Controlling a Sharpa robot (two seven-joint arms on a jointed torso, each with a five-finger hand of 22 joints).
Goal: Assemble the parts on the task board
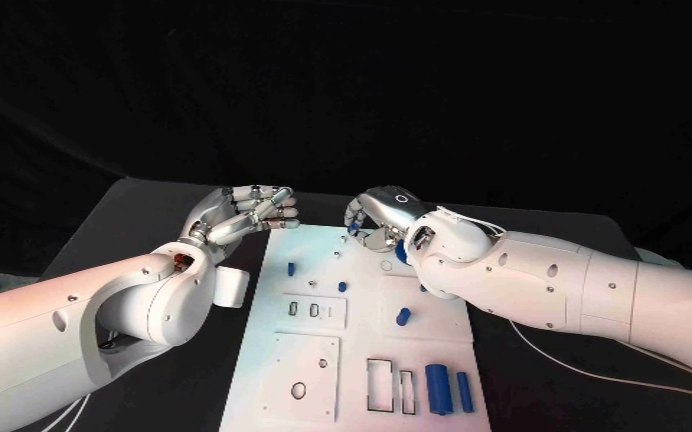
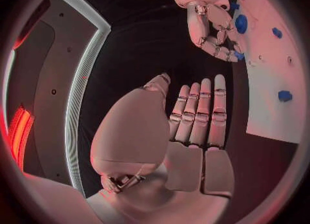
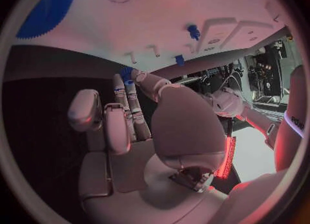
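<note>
Lying in the lower middle of the head view, the white task board (image 1: pixel 361 352) reaches from about the centre of the frame down to the bottom edge. Small blue parts are spread on it: two long blue cylinders (image 1: pixel 449 390) stand side by side near the lower right of the board, a short blue part (image 1: pixel 404 316) lies above them, and two little blue pegs (image 1: pixel 293 268) are close to the upper left of the board.

The right hand (image 1: pixel 384 218) is over the upper right corner of the board, fingers curled downward. Something blue (image 1: pixel 401 247) shows at its fingertips, but I cannot tell if the hand really pinches it or only touches it.

The left hand (image 1: pixel 248 214) is just left of the board's top edge, above the black table (image 1: pixel 159 212). In the left wrist view its fingers (image 2: pixel 200 113) are straight and close together, and nothing is held between them.
</note>
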